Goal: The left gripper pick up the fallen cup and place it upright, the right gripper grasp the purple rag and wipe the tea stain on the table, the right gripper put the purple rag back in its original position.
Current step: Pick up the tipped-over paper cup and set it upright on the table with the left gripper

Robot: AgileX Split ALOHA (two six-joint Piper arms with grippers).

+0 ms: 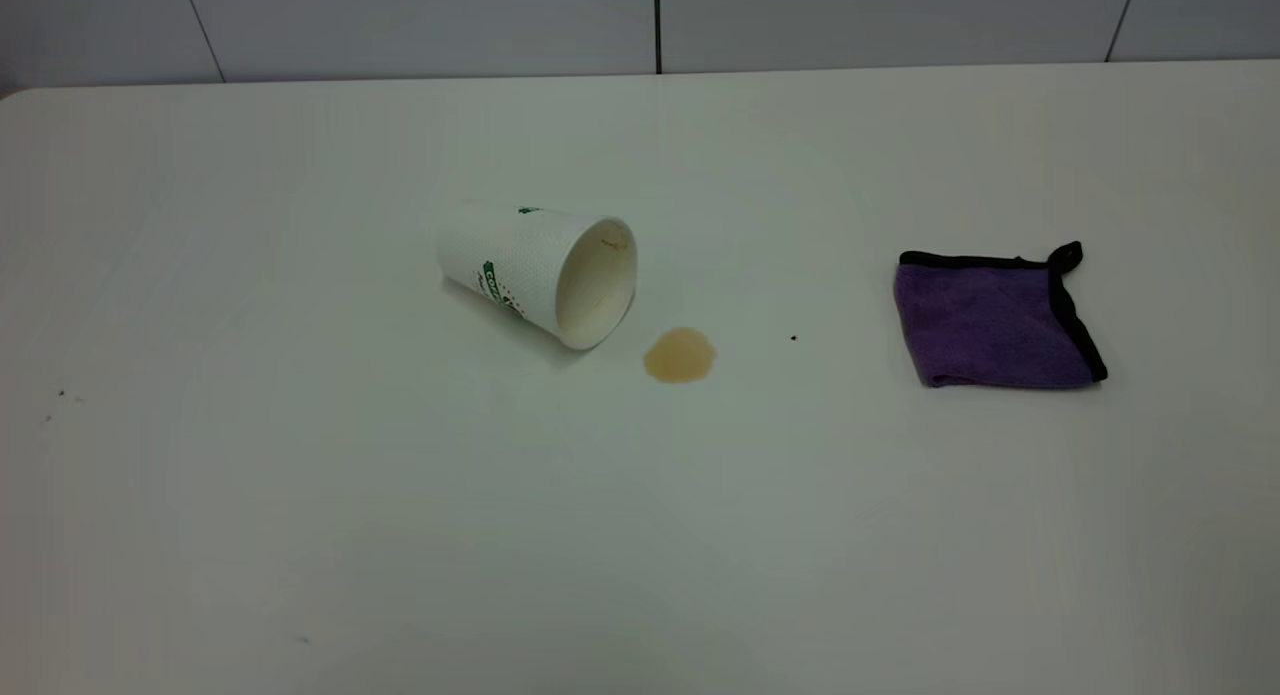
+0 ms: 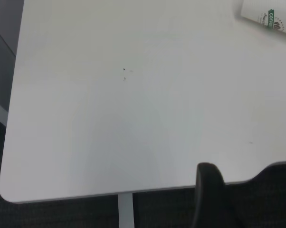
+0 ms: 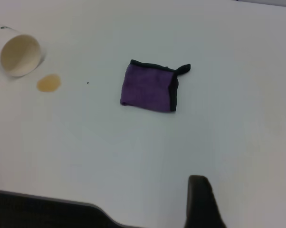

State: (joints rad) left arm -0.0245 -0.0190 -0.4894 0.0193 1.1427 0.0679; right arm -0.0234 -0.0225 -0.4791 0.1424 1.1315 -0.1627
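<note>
Lying on its side near the middle of the table (image 1: 300,495), the cup (image 1: 535,270) pointed its mouth toward about 4 o'clock in the exterior view, cream interior exposed and green print along its upper flank; the tea stain (image 1: 680,355) sat just beside the rim at about 4 o'clock from the cup, apart from it; a tiny black speck (image 1: 794,338) lay at 3 o'clock from the stain; the purple rag (image 1: 995,320) rested flat and folded well apart at 3 o'clock, its black trim along the far and right edges and its corner loop at the far right corner. Neither arm appeared in the exterior view; the left gripper (image 2: 210,199) showed only as a dark finger at the near table edge in its wrist view, and the right gripper (image 3: 202,202) likewise over the near edge in its own; both pairs of jaws stood spread.
</note>
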